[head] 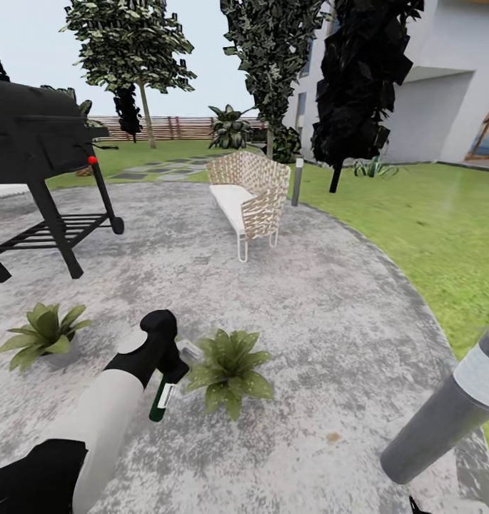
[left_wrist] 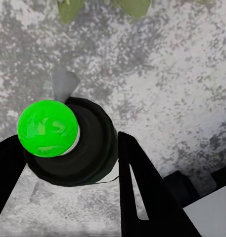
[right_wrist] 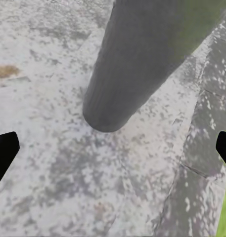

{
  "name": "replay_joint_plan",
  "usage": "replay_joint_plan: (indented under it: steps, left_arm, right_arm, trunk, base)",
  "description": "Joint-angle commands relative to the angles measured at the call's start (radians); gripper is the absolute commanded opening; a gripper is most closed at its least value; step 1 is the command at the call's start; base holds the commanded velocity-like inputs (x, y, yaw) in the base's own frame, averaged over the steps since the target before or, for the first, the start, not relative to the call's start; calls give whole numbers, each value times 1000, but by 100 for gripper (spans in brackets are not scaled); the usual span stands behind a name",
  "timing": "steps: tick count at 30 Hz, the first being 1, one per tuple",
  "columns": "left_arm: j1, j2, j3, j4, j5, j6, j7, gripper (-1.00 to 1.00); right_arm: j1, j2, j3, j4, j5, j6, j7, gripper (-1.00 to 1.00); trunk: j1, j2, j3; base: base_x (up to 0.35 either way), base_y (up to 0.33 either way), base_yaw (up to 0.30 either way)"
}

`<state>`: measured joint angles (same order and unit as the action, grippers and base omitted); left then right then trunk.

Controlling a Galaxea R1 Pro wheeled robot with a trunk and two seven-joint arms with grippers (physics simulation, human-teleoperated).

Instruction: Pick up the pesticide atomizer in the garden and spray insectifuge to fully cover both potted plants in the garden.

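The pesticide atomizer (head: 162, 397) is a dark green bottle with a pale label that hangs tilted above the patio, my left gripper (head: 173, 363) shut on it. Its black spray head (head: 191, 350) points at the nearer potted plant (head: 228, 368), almost touching the leaves. The second potted plant (head: 43, 334) stands in a grey pot further left. In the left wrist view the atomizer (left_wrist: 80, 148) shows from above, with a bright green top, between two black fingers (left_wrist: 142, 187). My right gripper (right_wrist: 113, 148) is open over bare stone beside a grey post.
A grey bollard lamp (head: 444, 414) leans into view at the lower right, close to my right gripper. A black grill (head: 37, 143) stands at the left and a wicker bench (head: 248, 193) at the patio's back. Lawn (head: 430, 228) borders the patio on the right.
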<state>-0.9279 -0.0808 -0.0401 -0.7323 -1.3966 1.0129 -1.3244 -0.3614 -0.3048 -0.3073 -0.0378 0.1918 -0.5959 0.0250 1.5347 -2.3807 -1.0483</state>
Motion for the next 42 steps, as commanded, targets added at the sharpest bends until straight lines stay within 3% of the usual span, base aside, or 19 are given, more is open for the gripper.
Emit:
replay_joint_plan:
  steps: [1, 7, 12, 24, 42]
  left_arm:
    - [-1, -1, -1, -1, -10, 8, -10, -100]
    - [-2, -8, -3, -1, -12, 7, -10, -100]
    - [-9, -34, -7, -1, -12, 7, -10, -100]
    - [-16, -35, -6, -1, -12, 7, -10, -100]
    - [-14, -27, -3, -2, -12, 7, -10, -100]
  right_arm:
    - [-1, 0, -9, 1, 8, -4, 3, 100]
    - [-1, 0, -9, 1, 8, -4, 3, 100]
    - [-1, 0, -9, 1, 8, -4, 3, 100]
    - [-1, 0, -8, 1, 8, -2, 3, 100]
    - [-1, 0, -7, 1, 8, -2, 3, 100]
  trunk:
    - [0, 0, -1]
    - [0, 0, -1]
    - [0, 0, -1]
    - [0, 0, -1]
    - [0, 0, 11]
  base:
    - [192, 295, 275]
    - [168, 150, 116]
    - [14, 9, 6]
    - [158, 0, 0]
    - [-301, 76, -132]
